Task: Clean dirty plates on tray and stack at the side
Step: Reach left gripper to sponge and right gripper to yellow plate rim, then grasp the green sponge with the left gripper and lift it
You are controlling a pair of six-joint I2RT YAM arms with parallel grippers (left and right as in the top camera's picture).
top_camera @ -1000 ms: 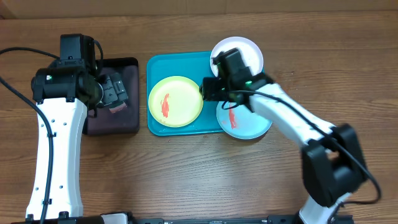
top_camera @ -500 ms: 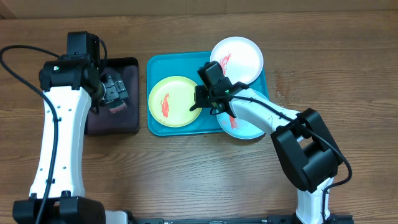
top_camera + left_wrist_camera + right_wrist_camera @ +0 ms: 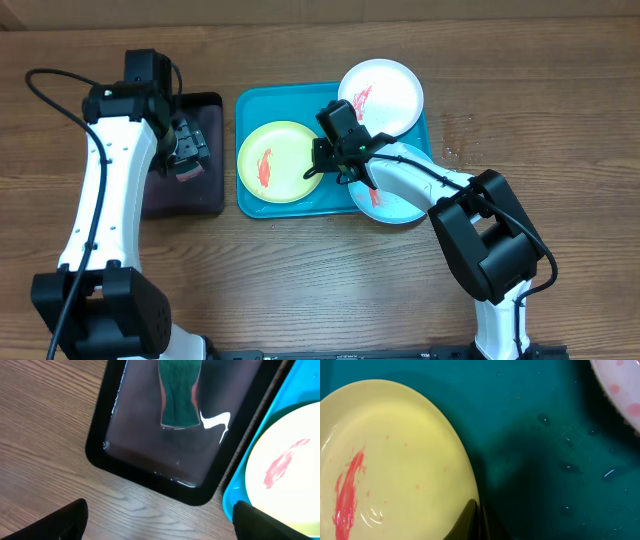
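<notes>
My left arm [image 3: 97, 205] reaches forward along the left side, elbow high, with the wrist turned inward at the far end. The left gripper [image 3: 161, 521] points down, its fingers [image 3: 67, 521] spread wide with nothing between them. My right arm [image 3: 425, 182] stretches low from the right toward the middle. The right gripper [image 3: 474, 519] is clamped tight, fingertips pressed together.

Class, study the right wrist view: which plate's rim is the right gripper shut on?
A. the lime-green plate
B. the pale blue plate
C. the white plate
A: the right gripper pinches the rim of the lime-green plate, the one with the red smear.
</notes>
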